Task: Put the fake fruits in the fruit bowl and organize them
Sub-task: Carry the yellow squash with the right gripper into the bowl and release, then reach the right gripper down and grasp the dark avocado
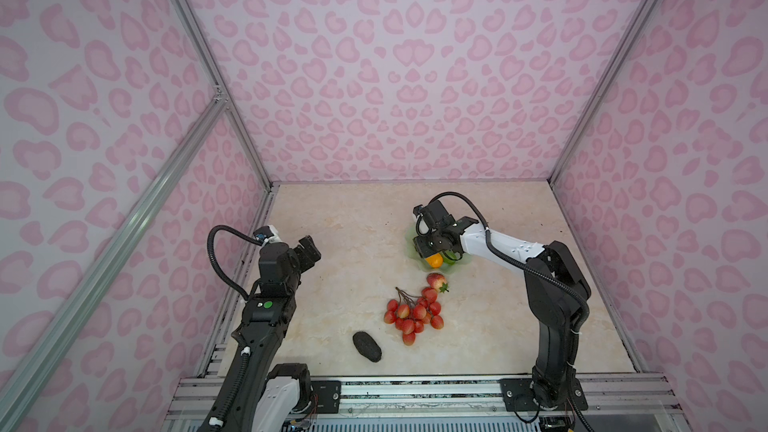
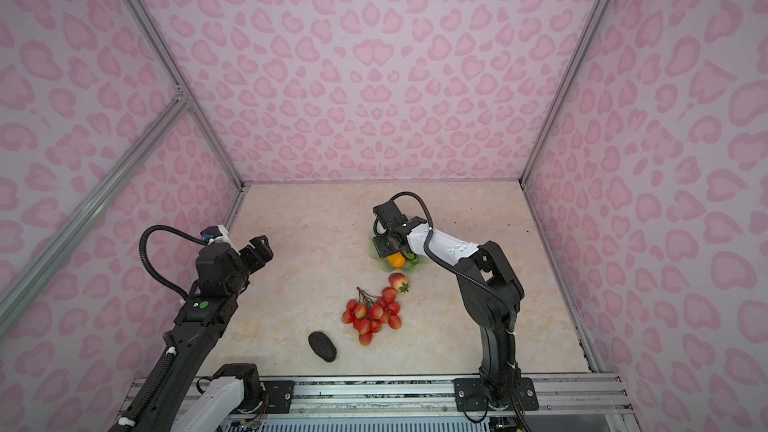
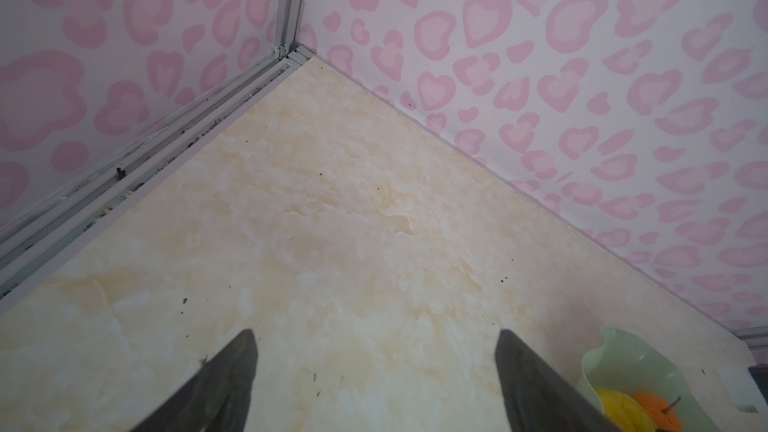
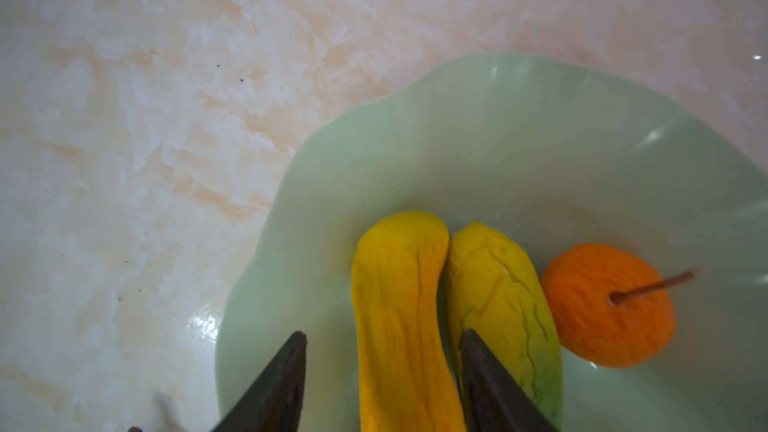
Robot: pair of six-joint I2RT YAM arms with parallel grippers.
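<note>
Right claw (image 4: 384,336) hangs over the bowl (image 4: 498,118), right of centre in both top views, jaws spread either side of the yellow-orange fruit (image 4: 399,305) without pinching it. Left claw (image 3: 377,332) is spread wide and empty at mid-left. About half done: that fruit, the green-yellow fruit (image 4: 498,297) touching it and the orange (image 4: 606,305) are in, while the berry bunch (image 1: 413,313), avocado (image 1: 367,347) and strawberry (image 1: 436,281) lie on the table, lower middle.

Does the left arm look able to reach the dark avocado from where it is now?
Probably yes: the left gripper is open and empty, and only bare table lies between it and the avocado.
</note>
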